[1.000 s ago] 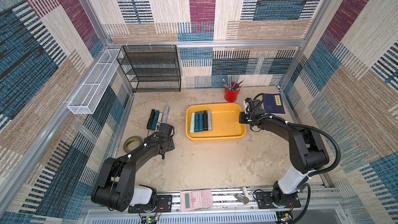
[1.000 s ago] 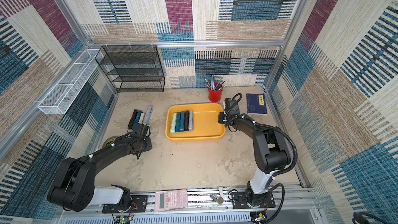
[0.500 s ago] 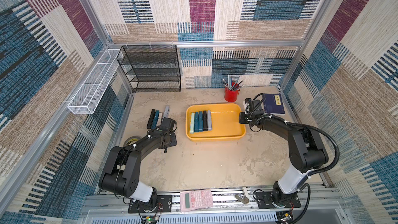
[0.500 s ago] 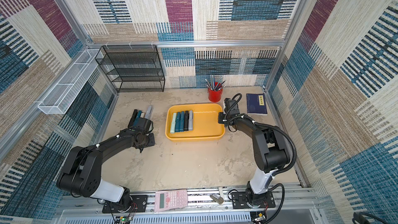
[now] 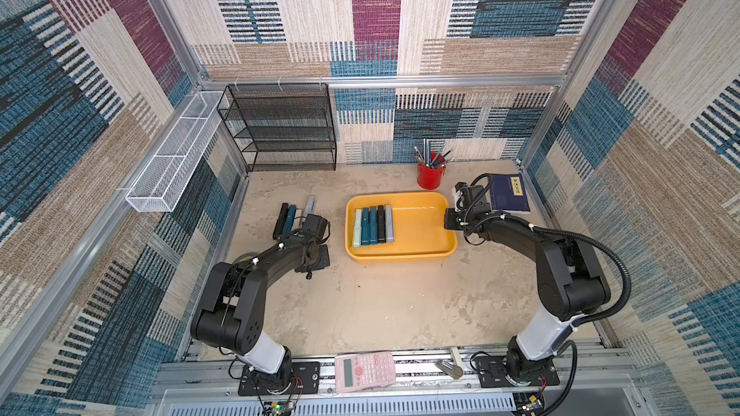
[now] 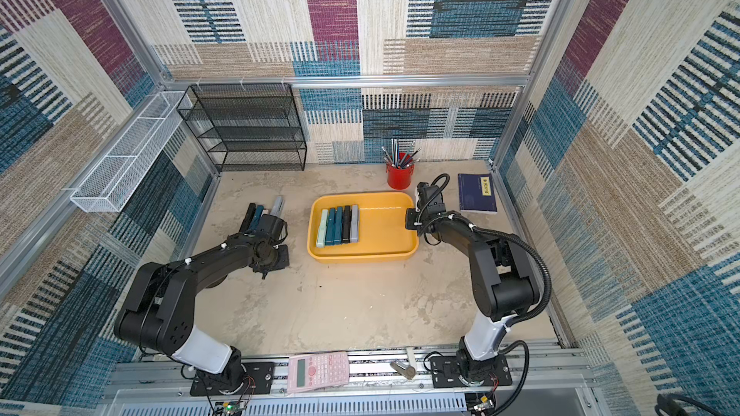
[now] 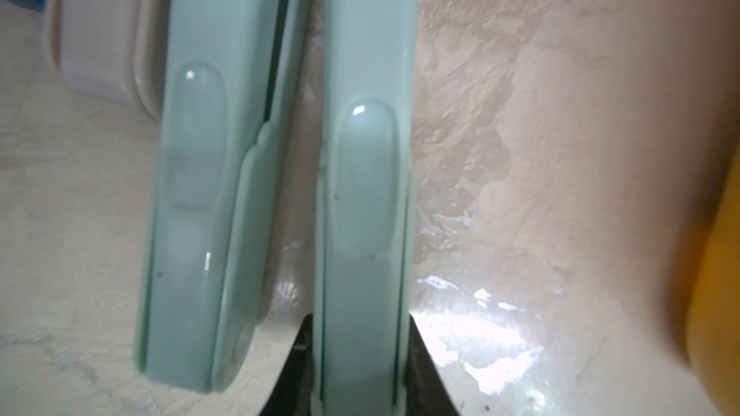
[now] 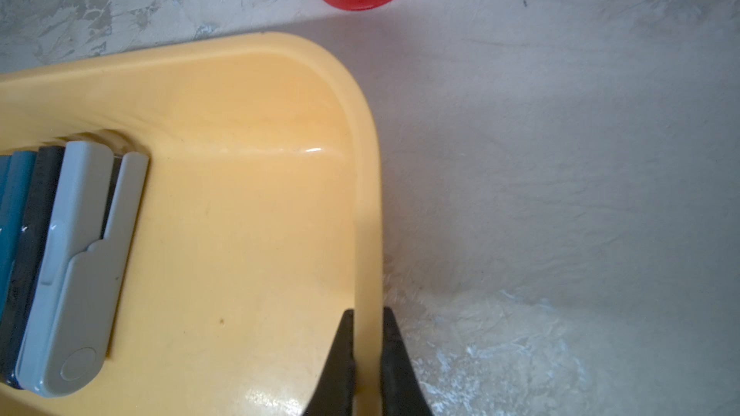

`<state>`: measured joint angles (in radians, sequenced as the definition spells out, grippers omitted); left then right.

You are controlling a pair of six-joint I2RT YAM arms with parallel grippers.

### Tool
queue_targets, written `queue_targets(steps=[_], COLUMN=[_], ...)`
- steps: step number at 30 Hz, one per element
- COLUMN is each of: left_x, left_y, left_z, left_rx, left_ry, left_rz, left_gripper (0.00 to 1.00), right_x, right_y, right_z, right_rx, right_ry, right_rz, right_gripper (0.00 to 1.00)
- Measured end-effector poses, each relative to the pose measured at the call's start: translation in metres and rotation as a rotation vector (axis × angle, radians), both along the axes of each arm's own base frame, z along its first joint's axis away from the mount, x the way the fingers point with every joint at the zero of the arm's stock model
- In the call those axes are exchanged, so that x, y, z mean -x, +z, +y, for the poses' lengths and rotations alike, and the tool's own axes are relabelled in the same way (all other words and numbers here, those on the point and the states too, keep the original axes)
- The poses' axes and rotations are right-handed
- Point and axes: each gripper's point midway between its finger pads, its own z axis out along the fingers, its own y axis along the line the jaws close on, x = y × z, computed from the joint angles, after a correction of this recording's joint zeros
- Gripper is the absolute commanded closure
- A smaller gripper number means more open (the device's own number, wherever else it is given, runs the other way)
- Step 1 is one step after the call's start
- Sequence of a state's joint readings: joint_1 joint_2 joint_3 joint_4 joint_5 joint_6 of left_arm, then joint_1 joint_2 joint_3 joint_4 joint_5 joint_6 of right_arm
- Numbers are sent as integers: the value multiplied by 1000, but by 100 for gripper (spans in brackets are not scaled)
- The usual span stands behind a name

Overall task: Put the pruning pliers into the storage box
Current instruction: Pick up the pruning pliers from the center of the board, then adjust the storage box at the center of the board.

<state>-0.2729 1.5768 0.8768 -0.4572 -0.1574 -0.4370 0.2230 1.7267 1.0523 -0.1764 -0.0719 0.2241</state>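
The storage box (image 5: 420,230) (image 6: 384,230) is a yellow tray in mid-table. Several pruning pliers (image 5: 372,226) (image 6: 338,226) lie side by side in its left part, and the right wrist view shows the grey one (image 8: 76,258). More pliers (image 5: 286,218) (image 6: 254,216) lie on the table left of the box. My left gripper (image 7: 360,326) is shut on a mint green one (image 7: 366,194), with a second mint green one (image 7: 200,194) beside it. My right gripper (image 8: 366,314) (image 5: 450,220) is shut on the box's right rim (image 8: 366,194).
A red pen cup (image 5: 430,176) stands behind the box and a dark blue book (image 5: 510,194) lies at the far right. A black mesh rack (image 5: 280,126) stands at the back left, a white wire basket (image 5: 172,158) hangs on the left wall, and a pink calculator (image 5: 364,370) lies on the front rail.
My left arm has reached further toward the row of pliers on the table and its jaws have closed on a mint green one. The right arm has not moved.
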Motion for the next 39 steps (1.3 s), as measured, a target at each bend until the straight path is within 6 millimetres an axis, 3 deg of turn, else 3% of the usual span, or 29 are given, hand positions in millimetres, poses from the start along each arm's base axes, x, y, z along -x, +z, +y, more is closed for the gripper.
queue_targets(steps=[2,7,10,15,20,27,35,39], left_x=[-5,-16,-22,-38,-42,-45,-33,-30], left_y=[7,37,67,122,146,144,103,86], left_z=[-2,-11,-24,-59,-104,-167,-229,-243], left_rx=[0,12,27,72,107,139,167,172], left_ry=[-15,-52,-85,-160,-260,-388,-524,-550], left_rz=[-16,-75,-133,-254,-292,-274,-174,-139], left_gripper=[100,100,100,100,100,100,100,100], right_x=[1,5,6,13,27,44,53,56], right_y=[-1,-2,-1,-1,-4,-1,-4,-8], right_z=[0,0,0,0,2,9,17,17], right_rx=[-2,-11,-23,-69,-147,-223,-262,-273], right_ry=[1,-5,-16,-57,-104,-164,-207,-222], right_rz=[2,8,8,21,33,38,45,52], right_gripper=[97,97,97,97,97,95,90,87])
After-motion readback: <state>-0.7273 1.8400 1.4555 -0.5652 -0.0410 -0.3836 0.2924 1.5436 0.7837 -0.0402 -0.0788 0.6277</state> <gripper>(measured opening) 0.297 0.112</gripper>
